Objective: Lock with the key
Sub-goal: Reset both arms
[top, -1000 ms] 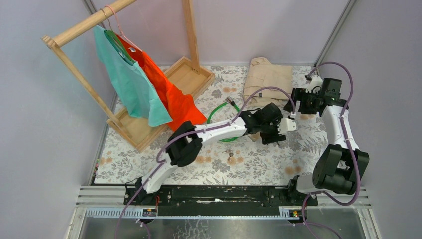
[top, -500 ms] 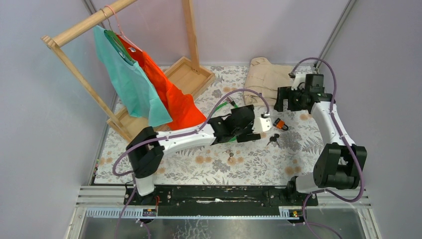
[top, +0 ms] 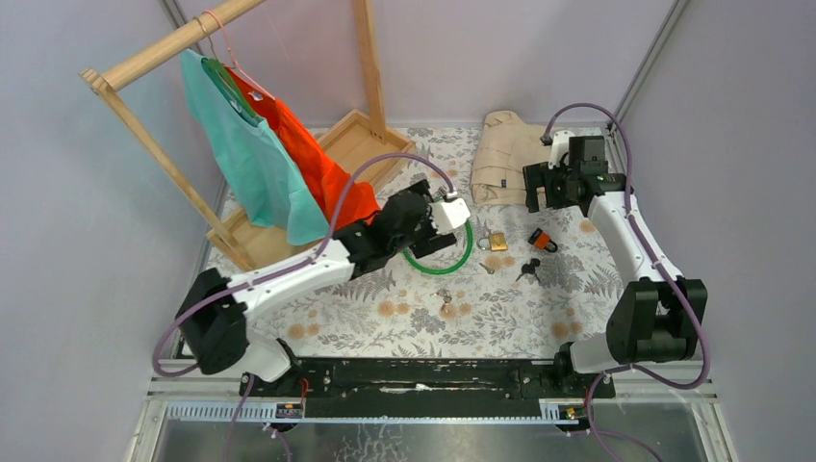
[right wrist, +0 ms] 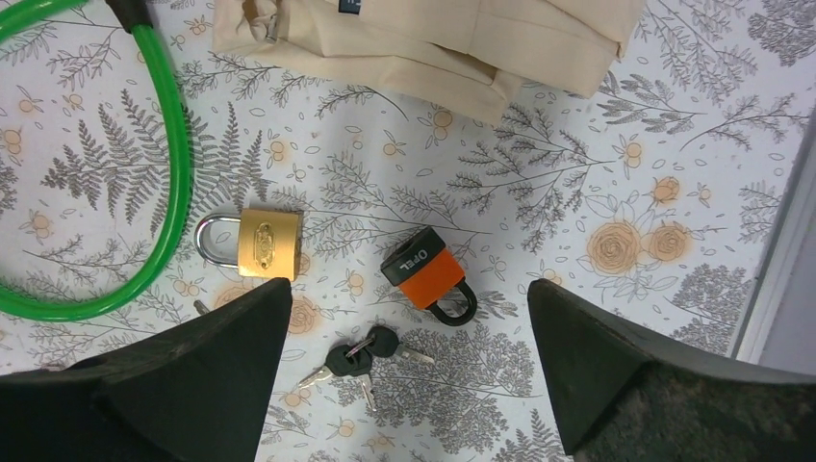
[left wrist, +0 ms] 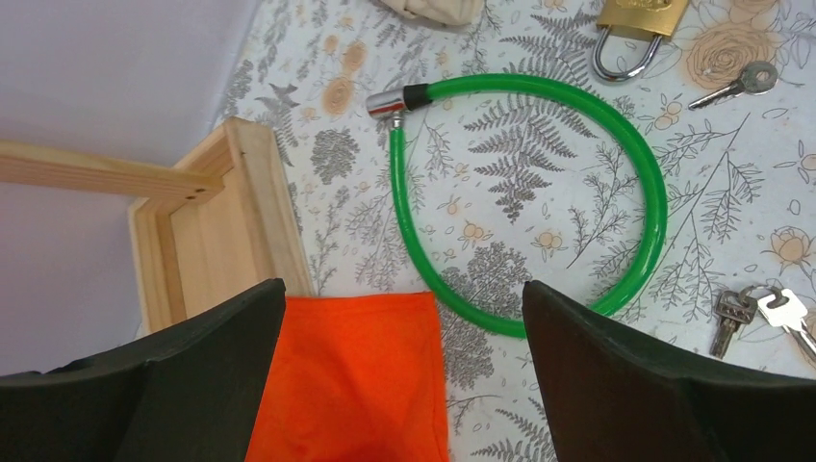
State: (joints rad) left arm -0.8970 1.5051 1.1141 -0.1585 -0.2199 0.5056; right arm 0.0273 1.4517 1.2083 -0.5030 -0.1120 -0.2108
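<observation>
Jaws: both pairs spread wide, nothing held. The left jaws hang over the green cable loop (left wrist: 660,192), on the side towards the wooden rack (left wrist: 255,207). The right jaws hang off the loop's far-right side, touching nothing.

Near to far, all placed from the loop:
- silver keys (left wrist: 770,313): a little outside its near edge.
- black-headed key bunch (right wrist: 361,354): right of it, well apart.
- orange padlock (right wrist: 430,274): right of it, just beyond the bunch, not touching; probably that bunch's lock. In the right wrist view it sits framed between the right jaws, below them.
- brass padlock (right wrist: 260,245): just outside the loop's right edge, with a loose key (left wrist: 736,85) beside it.
- folded beige garment (right wrist: 433,38): beyond the loop, to the right.

Handling (judgement): the keys are thin, stiff and flat on the table (top: 404,327), so hard to pinch. Take one by its black head and leave the blade free; its ringmates will dangle. The padlock is dense, rigid and smooth-cased; clamp across the flat body, clear of the shackle. Cannot tell whether the shackle is latched.
</observation>
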